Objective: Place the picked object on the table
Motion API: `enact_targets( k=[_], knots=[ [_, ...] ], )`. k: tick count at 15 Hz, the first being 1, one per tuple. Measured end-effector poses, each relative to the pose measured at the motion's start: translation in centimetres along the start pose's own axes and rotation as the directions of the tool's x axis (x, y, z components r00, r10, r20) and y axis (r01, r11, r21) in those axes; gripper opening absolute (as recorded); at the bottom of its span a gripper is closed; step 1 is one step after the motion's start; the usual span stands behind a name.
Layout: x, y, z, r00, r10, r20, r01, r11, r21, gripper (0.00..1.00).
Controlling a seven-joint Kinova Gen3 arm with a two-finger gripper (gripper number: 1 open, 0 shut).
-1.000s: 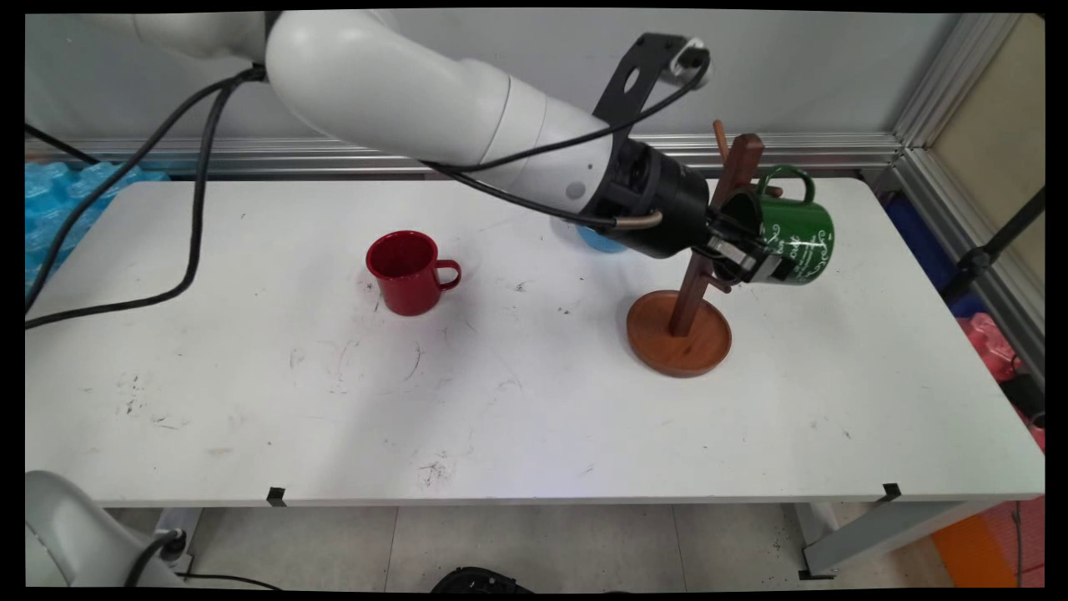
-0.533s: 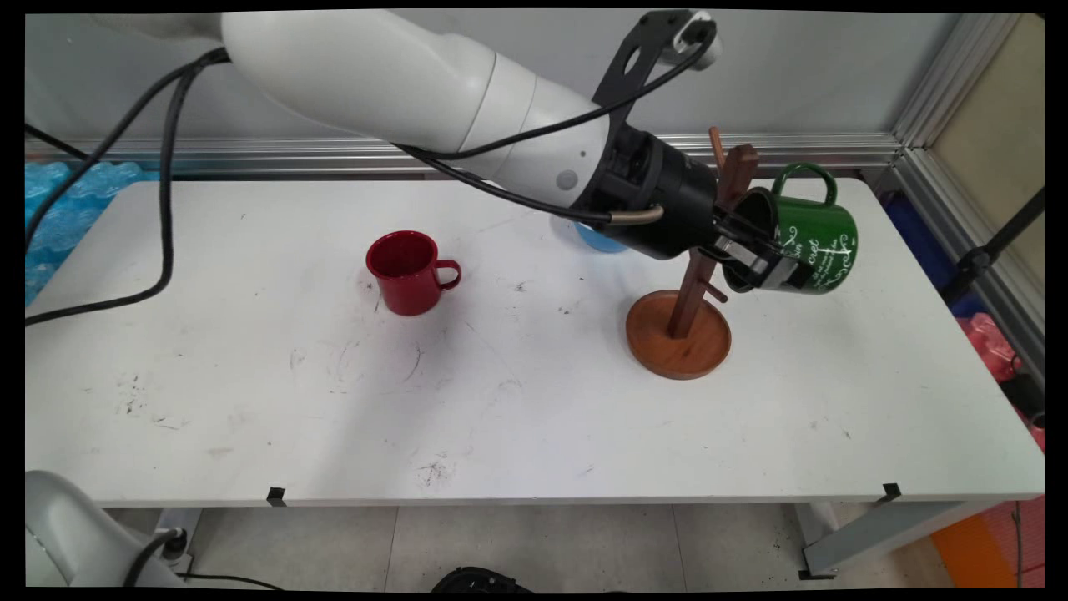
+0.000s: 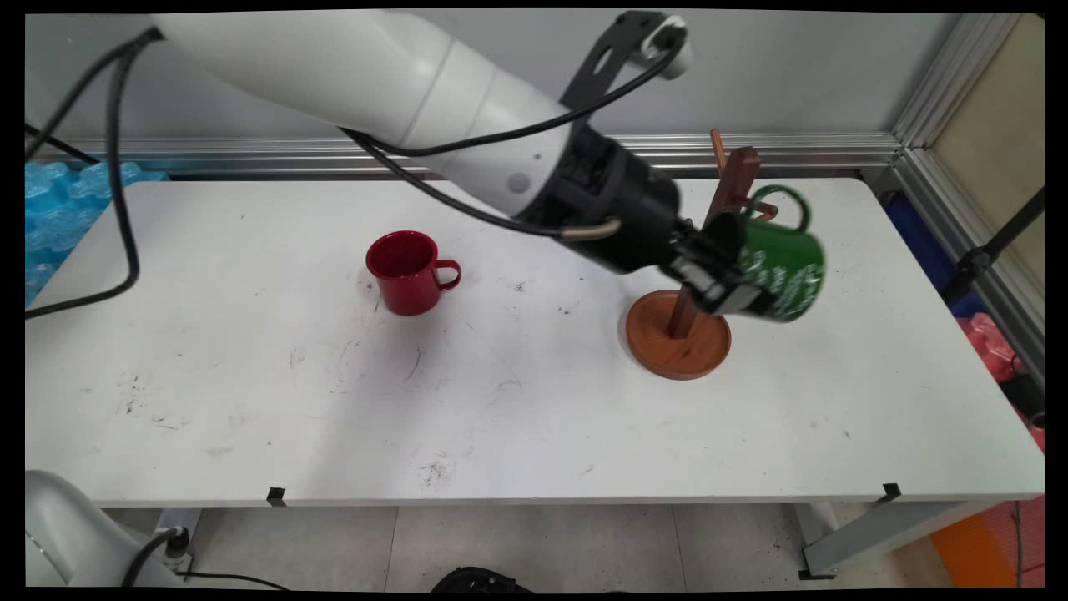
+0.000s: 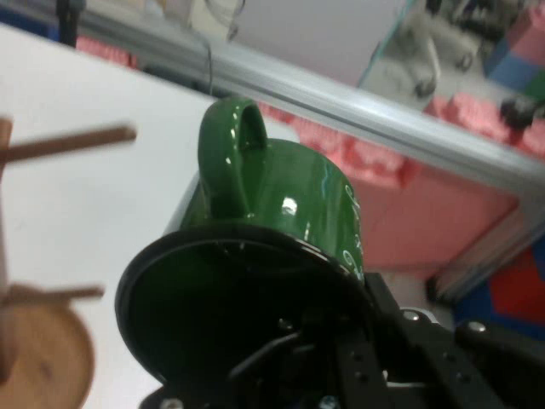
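Observation:
My gripper [image 3: 724,284] is shut on the rim of a green mug [image 3: 776,263] with white lettering, held on its side in the air. The mug's handle [image 3: 784,200] points up, close to a peg near the top of the wooden mug tree [image 3: 734,179]. The tree's round base [image 3: 677,334] rests on the table just below and left of the mug. In the hand view the green mug [image 4: 281,213] fills the middle with its dark mouth towards the camera, one finger inside it, and the tree's pegs [image 4: 72,145] lie at the left.
A red mug [image 3: 406,271] stands upright at the table's left middle, handle to the right. Blue packing material [image 3: 50,196] lies past the table's left end. Metal framing [image 3: 943,108] runs along the back and right sides.
The gripper with the green mug has moved left and a little up, bringing the mug's handle closer to the tree's upper peg. The red mug has not moved.

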Motion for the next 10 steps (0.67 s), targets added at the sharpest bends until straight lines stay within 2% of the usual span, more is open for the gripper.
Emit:
enact_targets(
  k=[5,8,10],
  knots=[
    [-1.0,-0.9,-2.8,0.993,0.062,0.104,-0.067,0.997,0.047,0.0],
    [-1.8,-2.2,-5.1,0.976,0.103,0.192,-0.121,0.989,0.088,0.0],
    [-2.2,-3.0,-6.5,0.959,0.131,0.253,-0.163,0.981,0.109,0.0]
  ],
)
